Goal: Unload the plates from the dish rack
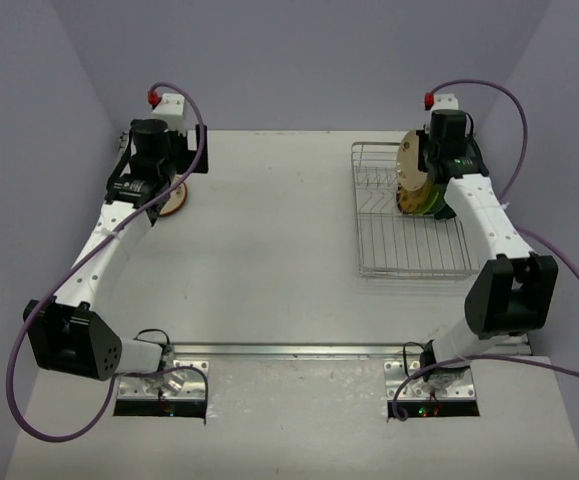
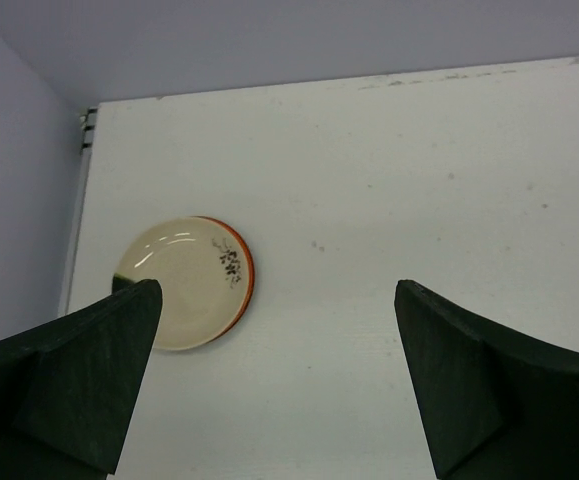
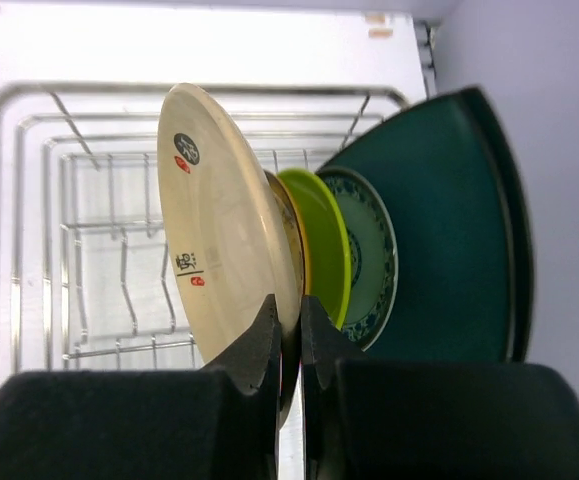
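The silver wire dish rack (image 1: 409, 245) stands at the right of the table. In the right wrist view, plates stand on edge in the rack (image 3: 89, 230): a cream plate (image 3: 219, 230) in front, then a yellow-green plate (image 3: 326, 240), a green patterned plate (image 3: 371, 255) and a large dark-teal plate (image 3: 449, 220). My right gripper (image 3: 289, 318) is shut on the cream plate's rim; from above it (image 1: 431, 165) is over the rack's back right. My left gripper (image 2: 277, 290) is open and empty above the table. A cream plate with an orange rim (image 2: 184, 280) lies flat to its left.
The plate lying flat (image 1: 176, 200) sits near the table's far left corner, close to the left wall. The rack's front half holds only bare tines. Purple cables loop beside both arms.
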### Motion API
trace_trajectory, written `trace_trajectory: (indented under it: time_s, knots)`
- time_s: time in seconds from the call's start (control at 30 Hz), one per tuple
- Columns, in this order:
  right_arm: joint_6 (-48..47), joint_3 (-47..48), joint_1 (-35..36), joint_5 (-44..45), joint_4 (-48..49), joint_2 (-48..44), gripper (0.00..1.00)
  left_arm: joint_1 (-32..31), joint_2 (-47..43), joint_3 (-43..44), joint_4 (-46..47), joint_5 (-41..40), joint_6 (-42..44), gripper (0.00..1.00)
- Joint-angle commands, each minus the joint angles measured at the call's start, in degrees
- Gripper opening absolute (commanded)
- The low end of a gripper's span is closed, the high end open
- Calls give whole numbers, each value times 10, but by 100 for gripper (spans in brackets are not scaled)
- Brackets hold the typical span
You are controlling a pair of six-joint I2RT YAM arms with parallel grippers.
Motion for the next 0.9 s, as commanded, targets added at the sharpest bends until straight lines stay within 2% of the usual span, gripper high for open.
trace_trajectory:
  time_s: [0.0, 0.1, 0.2, 0.27, 0.33, 0.43, 0.57, 0.8, 0.87]
  knots:
    - [-22, -12, 6, -53, 100, -114, 0, -5, -8, 49, -30, 203, 5, 100]
    - [5, -36, 7, -154, 92, -156, 0, -8, -10, 44, -38, 409, -37, 100]
    - [61, -38, 10, -311, 47, -178, 0, -33, -2, 39, -26, 489, -90, 100]
    - [93, -50, 19, -392, 34, -188, 0, -71, 1, 39, -23, 493, -107, 100]
    - [107, -62, 29, -435, 30, -192, 0, -110, 4, 44, -23, 482, -111, 100]
    - [130, -71, 66, -501, 23, -193, 0, -136, 15, 53, -22, 480, -127, 100]
    - [141, -78, 121, -537, 19, -194, 0, -156, 43, 54, -15, 484, -158, 95]
    - [156, -75, 128, -559, 15, -197, 0, -158, 67, 41, -11, 475, -166, 56]
    - [159, -78, 128, -573, 17, -198, 0, -159, 67, 37, -10, 479, -163, 37]
